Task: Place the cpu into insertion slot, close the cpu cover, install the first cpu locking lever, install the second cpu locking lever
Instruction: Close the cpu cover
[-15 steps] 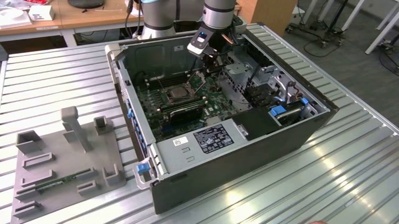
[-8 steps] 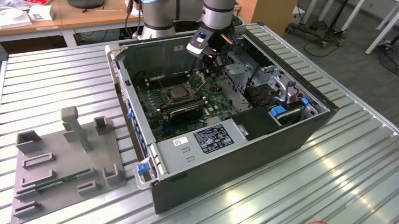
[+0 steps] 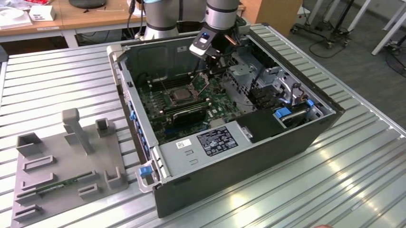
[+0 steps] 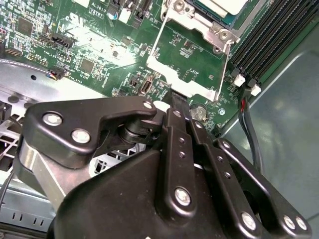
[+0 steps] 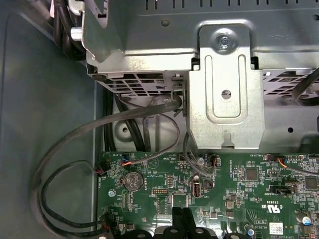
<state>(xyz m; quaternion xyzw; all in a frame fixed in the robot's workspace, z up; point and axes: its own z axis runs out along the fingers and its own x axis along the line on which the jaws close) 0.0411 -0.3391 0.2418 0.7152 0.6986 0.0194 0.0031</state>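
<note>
**Layout.** At the exterior view's left, a grey fixture tray (image 3: 63,161) lies on the ribbed table (image 3: 355,180), well apart from the work. To its right stands the open computer case (image 3: 254,156) with the green motherboard (image 3: 159,107) on its floor. The insertion slot (image 3: 182,96) sits mid-board, just beside the long black memory slots (image 3: 187,114).

**Parts.** In the second wrist view the cpu (image 4: 227,5) lies seated in the slot, pale face up. The cpu cover (image 4: 197,87) stands hinged up, and the board shows through its cut-out.

**Tool.** Just right of the slot, the gripper (image 3: 214,71) reaches down into the case. Its fingers (image 5: 176,221) are narrow and pressed close together, with their tip at the cover's free edge. Whether they pinch that edge or only touch it cannot be told.

**Procedure (judged step: closing the cover).**
- Bear on the middle of the free edge so that the frame swings about its hinge without twisting.
- Lower the cover flat, so that the cut-out frames the chip evenly.
- Keep the fingertips off the chip face.
- Keep the wrist clear of the cables (image 5: 79,133) and of the drive cage (image 3: 244,78), which stands near on the right.
</note>
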